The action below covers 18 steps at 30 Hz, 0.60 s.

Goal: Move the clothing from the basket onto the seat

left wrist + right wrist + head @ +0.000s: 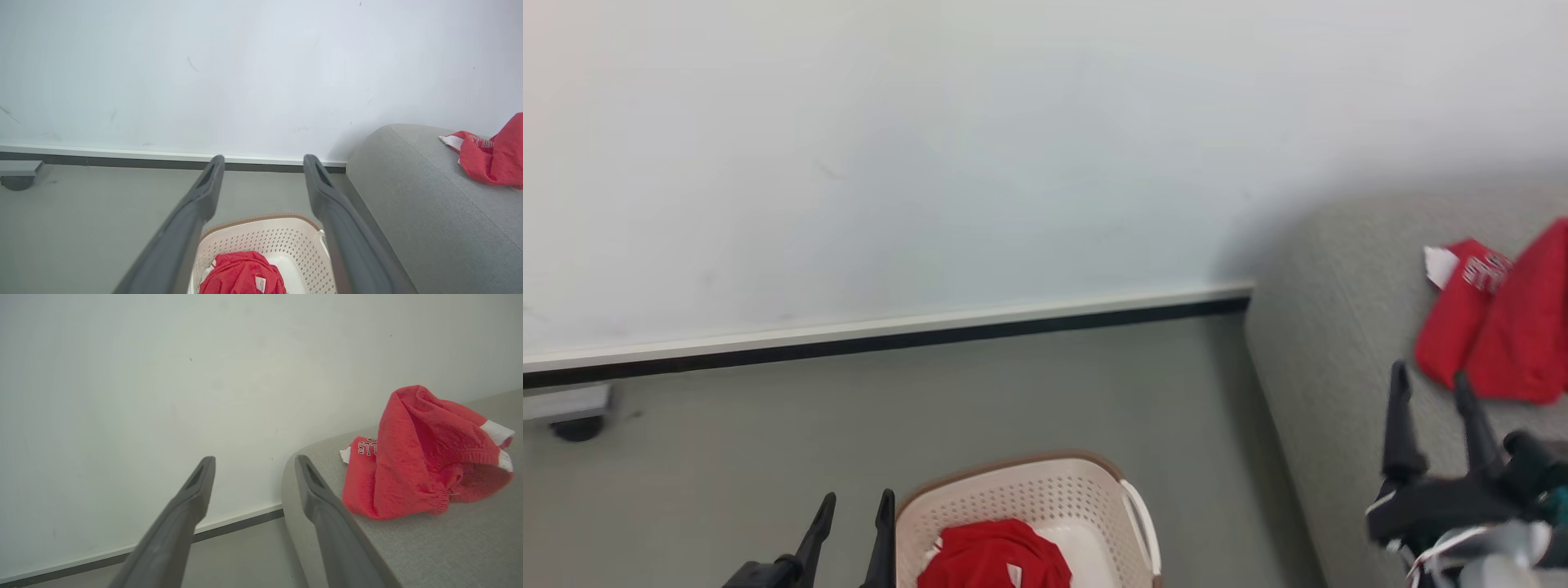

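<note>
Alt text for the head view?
Red garment in a cream laundry basket on the floor; more red clothing on the grey sofa at right. Left gripper open beside the basket, right gripper open over the sofa.

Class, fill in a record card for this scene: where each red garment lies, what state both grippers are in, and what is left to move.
in basket: bright red fabric garment, bunched inside the cream-white perforated plastic laundry basket
on seat: bright red garment with white trim and lettering, lying on the large grey upholstered sofa
left gripper: open, empty, beside the basket
right gripper: open, empty, over the sofa, near the garment there
left to move: the garment in the basket
</note>
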Tool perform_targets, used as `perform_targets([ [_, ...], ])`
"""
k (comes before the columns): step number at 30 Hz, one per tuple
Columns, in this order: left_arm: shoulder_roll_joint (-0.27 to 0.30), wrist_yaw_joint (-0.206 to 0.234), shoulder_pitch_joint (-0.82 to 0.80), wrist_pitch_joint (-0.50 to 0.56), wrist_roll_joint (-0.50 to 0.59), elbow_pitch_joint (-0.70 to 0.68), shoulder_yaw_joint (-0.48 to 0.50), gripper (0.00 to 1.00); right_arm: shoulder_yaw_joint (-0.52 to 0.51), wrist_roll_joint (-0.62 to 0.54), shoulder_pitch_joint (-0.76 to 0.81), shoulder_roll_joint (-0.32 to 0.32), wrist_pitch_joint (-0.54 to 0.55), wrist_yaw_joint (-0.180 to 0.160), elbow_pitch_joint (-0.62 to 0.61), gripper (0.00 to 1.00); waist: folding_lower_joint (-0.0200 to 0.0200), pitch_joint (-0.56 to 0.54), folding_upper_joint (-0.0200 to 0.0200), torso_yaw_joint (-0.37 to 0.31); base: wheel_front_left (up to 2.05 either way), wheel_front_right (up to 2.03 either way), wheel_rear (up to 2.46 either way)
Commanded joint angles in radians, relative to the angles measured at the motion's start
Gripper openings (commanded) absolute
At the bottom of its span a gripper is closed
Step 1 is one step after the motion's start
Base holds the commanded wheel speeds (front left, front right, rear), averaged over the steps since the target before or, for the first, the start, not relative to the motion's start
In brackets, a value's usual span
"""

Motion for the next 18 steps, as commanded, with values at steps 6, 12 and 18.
perform_targets([
  [6,0.004,-0.027,0.017,-0.005,0.027,-0.001,0.052,1.00,0.008,-0.116,0.156,0.086,0.011,0.000,-0.116,1.00,0.0002,-0.103,0.0002,0.132,0.00,0.00,0.00],
  [12,0.023,-0.050,0.040,-0.005,0.043,-0.013,0.111,1.00,0.043,-0.130,0.233,0.102,0.009,0.000,-0.165,1.00,0.0002,-0.101,0.0002,0.129,0.00,0.00,0.00],
  [18,0.011,-0.061,0.085,-0.005,0.051,-0.031,0.165,1.00,0.077,-0.117,0.285,0.101,0.015,0.000,-0.166,1.00,0.0002,-0.099,0.0002,0.123,0.00,0.00,0.00],
])
